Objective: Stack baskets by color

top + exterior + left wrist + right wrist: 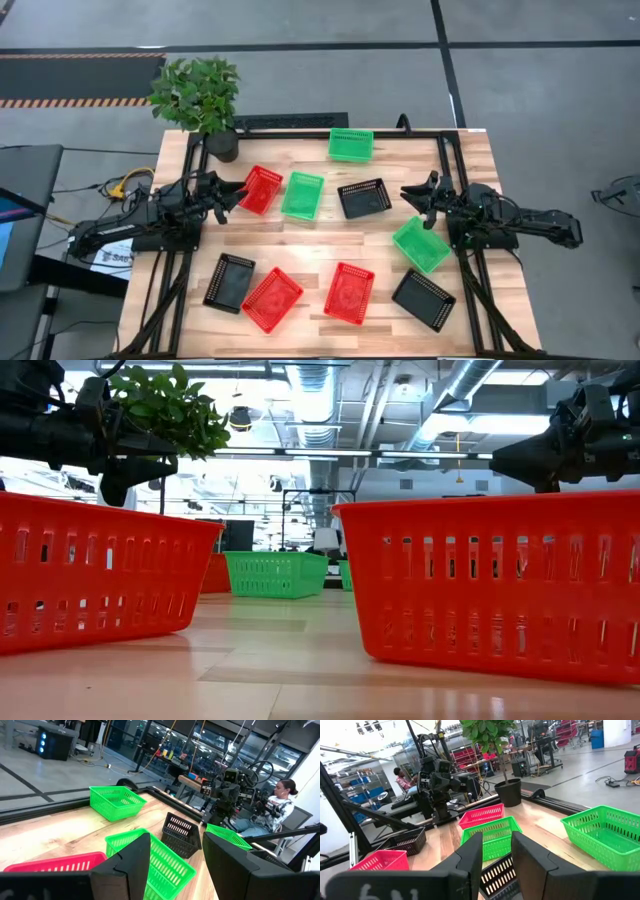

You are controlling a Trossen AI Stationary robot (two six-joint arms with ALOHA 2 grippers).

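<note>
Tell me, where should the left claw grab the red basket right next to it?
Probably one long wall of the red basket, coming from above. It lies open side up, so the left gripper, open beside it, can put one finger inside its thin rim and one outside.

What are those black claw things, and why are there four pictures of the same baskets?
The claws are two robot arms' hands, called grippers. One picture looks down from above, one looks along the tabletop, and two come from little cameras on the arms' wrists. From above you see the left gripper open beside a red basket, and the right gripper open near a green basket. Neither holds anything. On the wooden table lie nine baskets: three red, three green, three black, none stacked yet. A potted plant stands at one corner.
</note>
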